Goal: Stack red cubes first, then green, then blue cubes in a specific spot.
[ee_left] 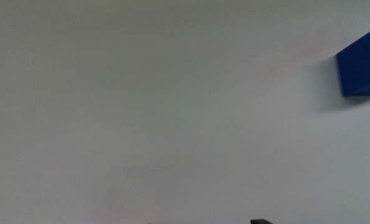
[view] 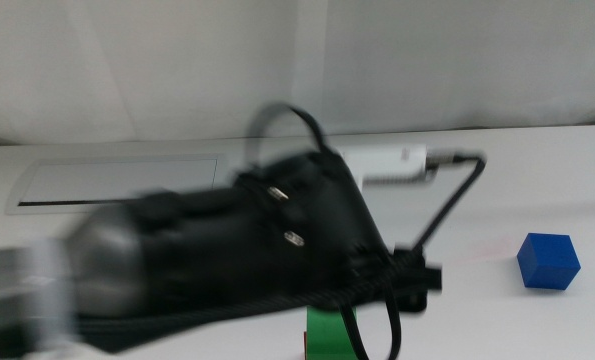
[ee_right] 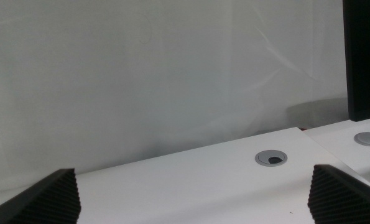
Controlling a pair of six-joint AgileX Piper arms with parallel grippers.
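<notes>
Reaching in from the left, the blurred left arm (view: 227, 260) fills the middle view, its hand low at the bottom edge over 1 green cube (view: 327, 335); that hand is open, but whether it holds anything I cannot tell. A sliver of red (view: 306, 346) shows beside the green. 1 blue cube (view: 548, 261) sits alone on the white worktop (view: 537, 180), well to the right. The right hand (ee_right: 191, 193) waits with its jaws spread wide, holding nothing, facing 2 grey cable grommets (ee_right: 272, 158).
</notes>
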